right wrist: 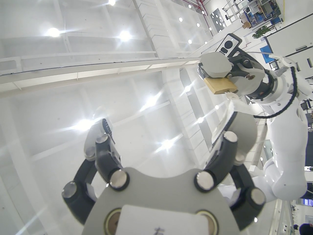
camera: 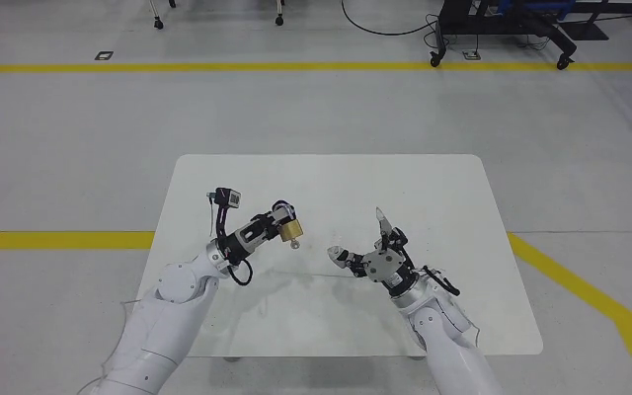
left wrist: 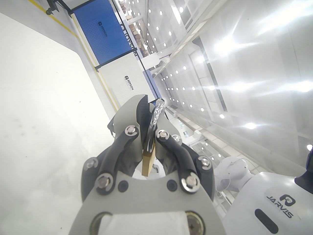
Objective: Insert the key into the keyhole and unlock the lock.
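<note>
Clamping the small brass padlock (camera: pixel 289 232) by its steel shackle (left wrist: pixel 154 118), our left gripper (left wrist: pixel 152 113) holds it above the white table's (camera: pixel 444 197) left-centre; we judge it heavy, rigid, slick. Our right gripper (camera: pixel 357 235) gapes empty nearby.

the lock (camera: pixel 290 231) is brassy gold with a shiny silver shackle (left wrist: pixel 156 110); left pincer (left wrist: pixel 149 123) is pale grey with black links, black ribbed pads and silver screws; right pincer (right wrist: pixel 168 130) has the same look, grey plate, black links, silver bolts; table (camera: pixel 434 197) is plain white with a few faint grey specks; floor (camera: pixel 296 109) is light grey with yellow lines (camera: pixel 296 67) across it; out back there's a blue panel (left wrist: pixel 105 32) and a white panel (left wrist: pixel 124 79), both covered in a fine dot grid; left arm (camera: pixel 173 291) is white with a black cable
</note>
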`<state>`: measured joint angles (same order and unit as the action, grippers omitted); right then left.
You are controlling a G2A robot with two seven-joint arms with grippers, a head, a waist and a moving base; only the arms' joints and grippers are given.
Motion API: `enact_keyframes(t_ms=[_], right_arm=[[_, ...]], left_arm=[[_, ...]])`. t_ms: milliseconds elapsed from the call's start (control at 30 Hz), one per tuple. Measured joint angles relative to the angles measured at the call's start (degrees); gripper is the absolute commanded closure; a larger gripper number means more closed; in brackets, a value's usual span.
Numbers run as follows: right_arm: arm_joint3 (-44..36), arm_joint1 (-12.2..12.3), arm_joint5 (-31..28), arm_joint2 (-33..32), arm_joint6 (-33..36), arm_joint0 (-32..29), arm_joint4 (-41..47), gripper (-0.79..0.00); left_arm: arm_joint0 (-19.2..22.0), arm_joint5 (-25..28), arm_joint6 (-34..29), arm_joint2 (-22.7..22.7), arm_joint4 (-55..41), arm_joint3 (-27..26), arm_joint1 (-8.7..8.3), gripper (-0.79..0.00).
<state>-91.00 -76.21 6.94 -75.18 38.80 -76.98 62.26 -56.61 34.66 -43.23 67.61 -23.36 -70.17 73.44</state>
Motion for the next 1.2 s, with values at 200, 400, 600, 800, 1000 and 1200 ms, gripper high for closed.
enact_keyframes(t_ms=[200, 400, 600, 800, 1000, 1200], right_arm=[[-2.4, 0.7, -12.4, -0.8, -4.3, -0.7, -16.2, -0.785], [-4.4, 0.8, -32.3, -1.8, -16.6, -3.3, -45.0, -0.785], [-3.6, 0.8, -41.0, -6.5, -35.7, -4.0, -73.5, -0.785], [-1.5, 0.0, -40.5, -4.7, -51.1, -4.0, -92.7, -0.785], [-1.2, -0.1, -40.4, -4.6, -51.8, -4.0, -93.0, -0.785], [-1.2, -0.1, -40.4, -4.6, -51.8, -4.0, -93.0, -0.785]], left_arm=[[-3.3, -5.2, 7.0, 2.5, 21.2, -5.6, -1.48, 0.0], [-6.9, -18.8, 10.4, 4.7, 45.6, -13.0, -3.08, 0.0], [-6.6, -28.0, 6.2, 5.4, 54.1, -15.0, -3.72, 0.0], [-2.8, -32.8, 3.6, 2.6, 59.3, -12.0, -3.48, 0.0], [-0.6, -33.9, 3.7, -0.4, 61.1, -9.3, -2.9, 0.0], [2.2, -31.3, 4.1, -4.2, 57.0, -6.6, -1.7, 0.0]])
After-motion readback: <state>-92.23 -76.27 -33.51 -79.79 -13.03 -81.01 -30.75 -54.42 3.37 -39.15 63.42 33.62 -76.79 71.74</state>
